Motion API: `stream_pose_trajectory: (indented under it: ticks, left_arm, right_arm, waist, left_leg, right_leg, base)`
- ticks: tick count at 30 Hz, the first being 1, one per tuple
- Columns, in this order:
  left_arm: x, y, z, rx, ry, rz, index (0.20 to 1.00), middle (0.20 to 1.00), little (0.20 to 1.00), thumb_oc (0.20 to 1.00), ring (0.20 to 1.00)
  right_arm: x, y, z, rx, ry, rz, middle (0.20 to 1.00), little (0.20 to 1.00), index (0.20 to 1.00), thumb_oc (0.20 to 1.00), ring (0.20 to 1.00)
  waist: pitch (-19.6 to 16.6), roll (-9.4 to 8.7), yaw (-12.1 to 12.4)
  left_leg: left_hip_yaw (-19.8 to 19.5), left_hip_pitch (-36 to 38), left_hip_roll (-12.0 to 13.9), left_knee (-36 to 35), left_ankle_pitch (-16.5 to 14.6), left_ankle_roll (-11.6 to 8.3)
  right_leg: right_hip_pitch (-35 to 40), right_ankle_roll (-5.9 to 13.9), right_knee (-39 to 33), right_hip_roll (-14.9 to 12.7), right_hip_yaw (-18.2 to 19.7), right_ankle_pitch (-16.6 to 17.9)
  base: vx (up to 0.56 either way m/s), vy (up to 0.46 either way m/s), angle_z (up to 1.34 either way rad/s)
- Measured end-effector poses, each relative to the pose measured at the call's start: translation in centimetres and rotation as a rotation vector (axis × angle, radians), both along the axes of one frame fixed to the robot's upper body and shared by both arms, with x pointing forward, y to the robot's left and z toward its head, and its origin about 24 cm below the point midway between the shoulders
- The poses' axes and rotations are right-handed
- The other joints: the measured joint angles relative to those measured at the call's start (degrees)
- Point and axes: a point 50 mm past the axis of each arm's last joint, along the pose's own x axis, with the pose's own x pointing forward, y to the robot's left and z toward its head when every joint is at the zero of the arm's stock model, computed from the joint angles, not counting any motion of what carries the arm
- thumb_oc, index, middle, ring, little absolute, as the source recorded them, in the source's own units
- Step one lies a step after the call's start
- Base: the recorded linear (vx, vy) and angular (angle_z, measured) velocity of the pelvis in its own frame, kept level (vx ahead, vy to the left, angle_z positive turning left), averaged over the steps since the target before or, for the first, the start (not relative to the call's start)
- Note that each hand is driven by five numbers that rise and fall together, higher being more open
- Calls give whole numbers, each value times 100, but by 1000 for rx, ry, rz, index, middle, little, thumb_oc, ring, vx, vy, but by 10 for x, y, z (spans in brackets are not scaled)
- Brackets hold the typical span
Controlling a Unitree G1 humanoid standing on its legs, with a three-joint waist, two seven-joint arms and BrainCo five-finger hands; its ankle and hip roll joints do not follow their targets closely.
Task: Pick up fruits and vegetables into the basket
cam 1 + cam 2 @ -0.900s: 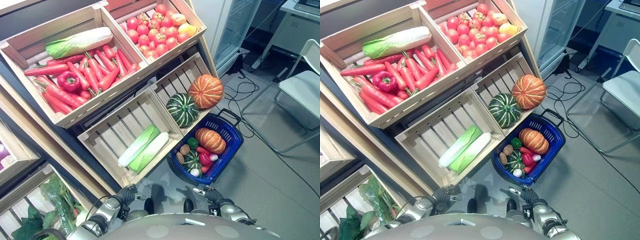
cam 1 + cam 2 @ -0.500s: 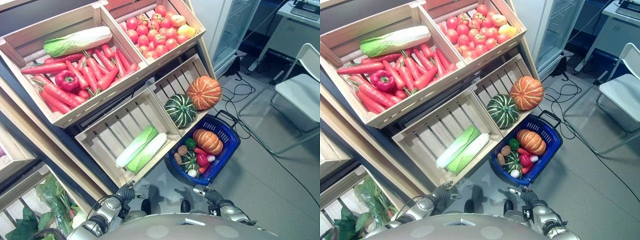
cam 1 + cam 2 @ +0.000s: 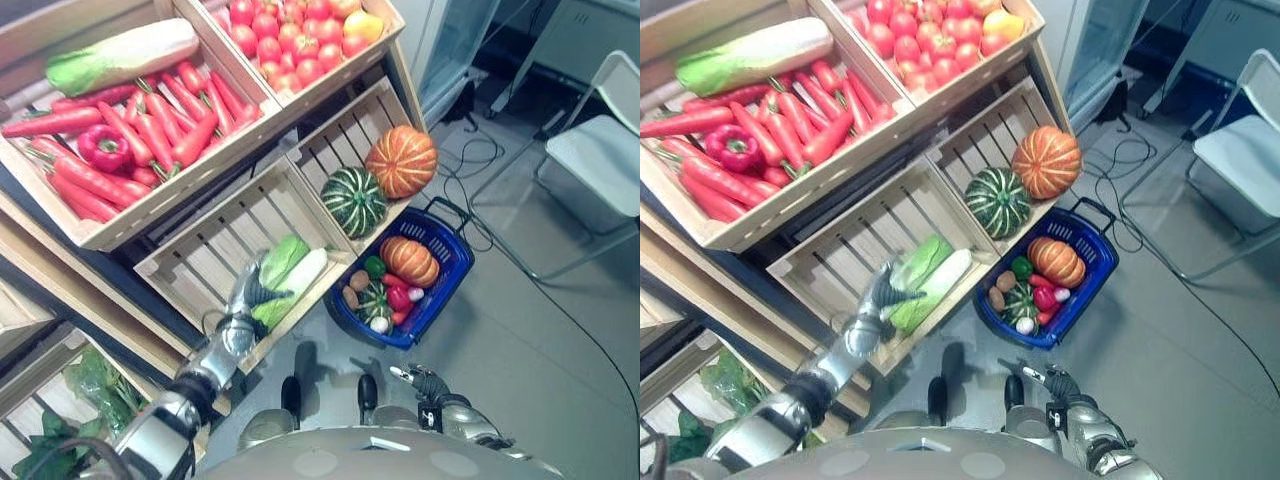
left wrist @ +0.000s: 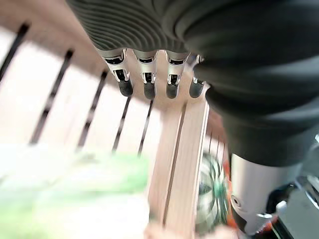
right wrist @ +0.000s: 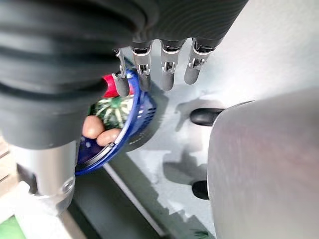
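A mock grocery corner in an office or lab: slanted wooden crates [image 3: 215, 235] of produce, a blue basket [image 3: 447, 285] on the grey floor below them, a folding chair [image 3: 598, 160] and cabinet [image 3: 590, 30] beyond the basket.

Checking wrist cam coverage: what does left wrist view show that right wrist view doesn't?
Left wrist alone: the left hand, fingers straight, above the slatted wooden crate, with the blurred green cabbage below the fingertips.

Right wrist alone: the right hand, fingers relaxed and holding nothing, hanging over grey floor beside the blue basket, where two brown round items and something red lie.

Both: a green striped squash; the one at the left wrist sits past the crate wall, the one at the right wrist is in the basket.
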Motion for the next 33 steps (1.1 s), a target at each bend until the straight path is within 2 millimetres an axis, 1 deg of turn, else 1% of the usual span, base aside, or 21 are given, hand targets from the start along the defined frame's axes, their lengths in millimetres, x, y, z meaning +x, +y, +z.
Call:
stream_pose_trajectory:
  ticks: [1,2,3,4,5,6,7,9,10,11,12,13,14,15,16,17,19,22,25,28,33]
  left_arm:
    - [9,3,10,16,-53,41,1000,1000,1000,1000,1000]
    - [13,4,14,26,-78,61,1000,1000,1000,1000,1000]
    - [26,9,30,50,-158,103,1000,1000,1000,1000,1000]
    - [32,11,37,65,-190,124,1000,1000,1000,1000,1000]
    - [44,17,51,90,-245,171,1000,1000,1000,1000,1000]
    - [48,21,56,105,-268,196,1000,1000,1000,1000,1000]
    - [56,29,67,133,-315,240,1000,1000,1000,1000,1000]
    - [66,38,84,166,-375,283,1000,1000,1000,1000,1000]
    - [76,45,104,187,-442,320,1000,1000,1000,1000,1000]
    - [82,46,116,192,-479,333,1000,1000,1000,1000,1000]
    - [88,49,129,202,-518,361,1000,1000,1000,1000,1000]
    - [90,51,136,203,-538,377,1000,1000,1000,1000,1000]
    - [94,55,148,205,-578,406,1000,1000,1000,1000,1000]
    - [96,56,155,209,-600,421,1000,1000,1000,1000,1000]
    - [99,61,167,211,-636,456,1000,1000,1000,1000,1000]
    - [100,64,175,217,-662,485,1000,1000,1000,1000,1000]
    - [100,69,185,234,-697,524,1000,1000,1000,1000,1000]
    - [100,71,187,241,-699,562,1000,1000,1000,1000,1000]
    - [102,72,194,224,-703,584,1000,1000,1000,1000,1000]
    - [105,70,194,217,-674,560,1000,1000,1000,1000,1000]
    - [106,68,191,208,-646,546,1000,1000,1000,1000,1000]
  right_arm:
    - [7,1,3,4,-30,-7,1000,1000,1000,1000,1000]
    - [9,1,4,4,-41,-11,1000,1000,1000,1000,1000]
    - [15,0,7,-7,-69,-8,1000,1000,1000,1000,1000]
    - [21,-1,9,-10,-88,-7,1000,1000,1000,1000,1000]
    - [35,-3,15,-11,-128,-11,1000,1000,1000,1000,1000]
    - [42,-4,19,-14,-151,-11,1000,1000,1000,1000,1000]
    - [56,-6,26,-16,-201,-16,1000,1000,1000,1000,1000]
    - [72,-8,35,-18,-258,-14,1000,1000,1000,1000,1000]
    - [89,-9,45,-21,-306,-13,1000,1000,1000,1000,1000]
    - [98,-11,51,-22,-334,-18,1000,1000,1000,1000,1000]
    - [110,-12,59,-28,-368,-25,1000,1000,1000,1000,1000]
    - [115,-12,62,-26,-381,-32,1000,1000,1000,1000,1000]
    - [121,-12,67,-18,-402,-44,1000,1000,1000,1000,1000]
    - [123,-12,68,-18,-412,-45,1000,1000,1000,1000,1000]
    - [126,-12,71,-16,-426,-47,1000,1000,1000,1000,1000]
    - [128,-11,73,-10,-437,-51,1000,1000,1000,1000,1000]
    - [130,-9,75,1,-456,-61,1000,1000,1000,1000,1000]
    - [133,-10,78,-3,-474,-72,1000,1000,1000,1000,1000]
    - [138,-8,85,5,-517,-67,1000,1000,1000,1000,1000]
    - [143,-6,91,19,-547,-67,1000,1000,1000,1000,1000]
    - [139,-9,89,13,-537,-67,1000,1000,1000,1000,1000]
  waist:
    - [142,8,-17]
    - [162,17,-22]
    - [289,27,-33]
    - [380,35,-34]
    - [611,40,-54]
    - [708,32,-70]
    - [922,32,-119]
    - [1159,12,-155]
    - [1456,-12,-175]
    - [1662,-16,-176]
    - [1875,-34,-193]
    - [1945,-64,-200]
    - [2019,-123,-202]
    - [2034,-153,-205]
    - [2090,-210,-205]
    - [2107,-242,-204]
    - [2127,-277,-232]
    - [2138,-293,-286]
    - [2189,-332,-375]
    - [2235,-353,-471]
    - [2246,-361,-481]
  left_leg:
    - [3,-28,1,0,14,1]
    - [-3,-105,1,1,22,-1]
    - [-4,-297,4,2,81,-3]
    - [-6,-386,8,2,112,-4]
    - [11,-475,1,22,148,-8]
    - [10,-542,6,68,147,-8]
    - [17,-674,1,178,148,-16]
    - [10,-987,3,498,76,-28]
    - [0,-1264,11,781,23,-46]
    - [-3,-1349,17,920,2,-47]
    - [0,-1545,18,1182,-56,-52]
    - [1,-1667,17,1310,-84,-54]
    - [-2,-1904,10,1551,-136,-78]
    - [0,-2092,7,1728,-175,-86]
    - [-2,-2375,-7,2043,-263,-109]
    - [-1,-2626,-3,2350,-338,-110]
    - [-19,-3014,12,2780,-494,-165]
    - [-32,-3487,32,3304,-659,-170]
    - [-7,-4062,79,3796,-748,-189]
    - [-4,-4404,107,4064,-772,-188]
    - [-6,-4477,116,4080,-772,-188]
  right_leg:
    - [-26,0,0,1,-6,6]
    - [-100,-1,2,0,-6,7]
    - [-297,-11,17,5,-14,41]
    - [-385,-10,27,9,-14,85]
    - [-481,-15,49,17,-18,124]
    - [-539,-18,75,16,-13,127]
    - [-680,-20,198,23,-19,122]
    - [-954,-13,471,23,-22,75]
    - [-1225,-59,775,22,-30,-9]
    - [-1314,-79,932,22,-34,-52]
    - [-1551,-105,1288,14,-34,-170]
    - [-1709,-113,1508,-2,-27,-250]
    - [-2029,-117,1923,-26,-12,-405]
    - [-2247,-141,2186,-55,-15,-510]
    - [-2589,-164,2639,-91,-7,-662]
    - [-2849,-200,2956,-107,3,-759]
    - [-3242,-260,3391,-115,25,-901]
    - [-3705,-305,3881,-106,90,-1024]
    - [-4270,-313,4280,-79,143,-1038]
    - [-4597,-311,4467,-57,162,-1037]
    - [-4685,-310,4474,-12,202,-1035]
  base:
    - [-260,12,0]
    - [-213,9,2]
    - [-228,9,2]
    - [-209,7,0]
    - [-249,1,-3]
    - [-250,-8,-2]
    - [-243,-11,0]
    - [-190,0,4]
    - [-159,9,7]
    - [-196,10,8]
    - [-136,10,5]
    - [-191,12,3]
    - [-134,10,5]
    - [-173,13,9]
    - [-133,16,8]
    - [-134,23,6]
    - [-71,33,1]
    - [-36,50,-4]
    - [3,53,-8]
    - [41,49,-6]
    - [35,13,-4]
